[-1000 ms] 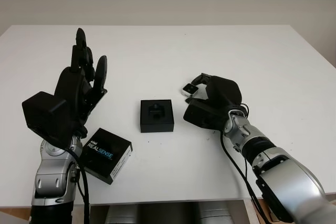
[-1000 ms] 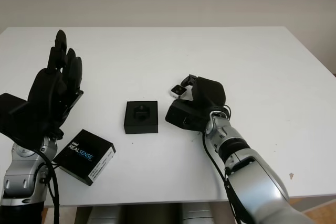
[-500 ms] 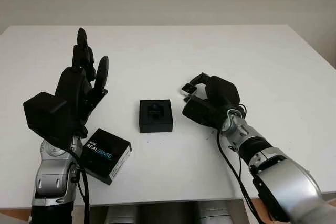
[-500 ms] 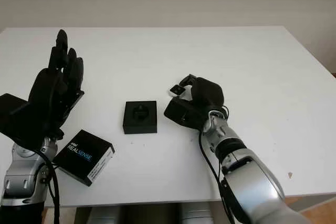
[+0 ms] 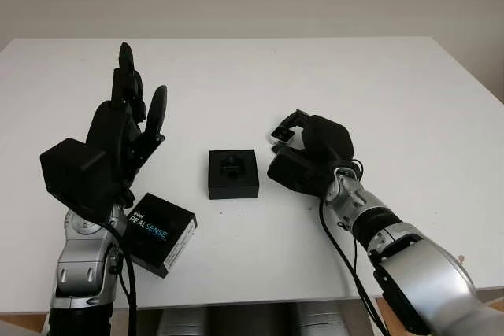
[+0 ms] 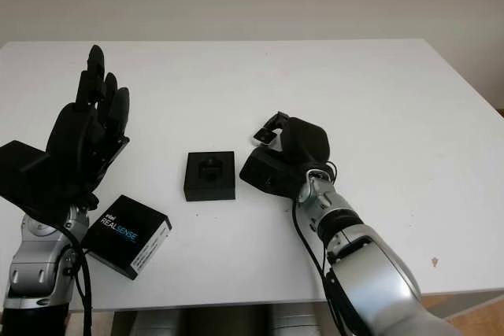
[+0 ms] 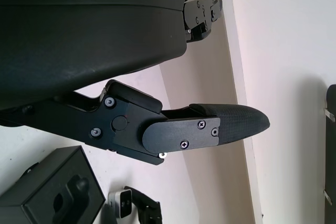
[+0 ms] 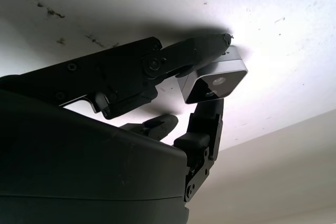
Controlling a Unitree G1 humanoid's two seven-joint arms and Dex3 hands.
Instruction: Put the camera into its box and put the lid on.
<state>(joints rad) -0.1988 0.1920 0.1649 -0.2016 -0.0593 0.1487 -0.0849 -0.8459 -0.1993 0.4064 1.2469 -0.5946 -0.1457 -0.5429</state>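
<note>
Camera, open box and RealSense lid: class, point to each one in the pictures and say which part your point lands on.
camera [image 8: 215, 81]: right wrist view, its silver front face, held in the right hand's fingers.
open box [image 5: 233, 173]: left eye view, its black foam insert.
RealSense lid [image 5: 161, 231]: left eye view, its printed top face.

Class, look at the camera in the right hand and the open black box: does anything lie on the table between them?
Nothing visible does. The right hand holds the camera just beside the box, bare table between.
</note>
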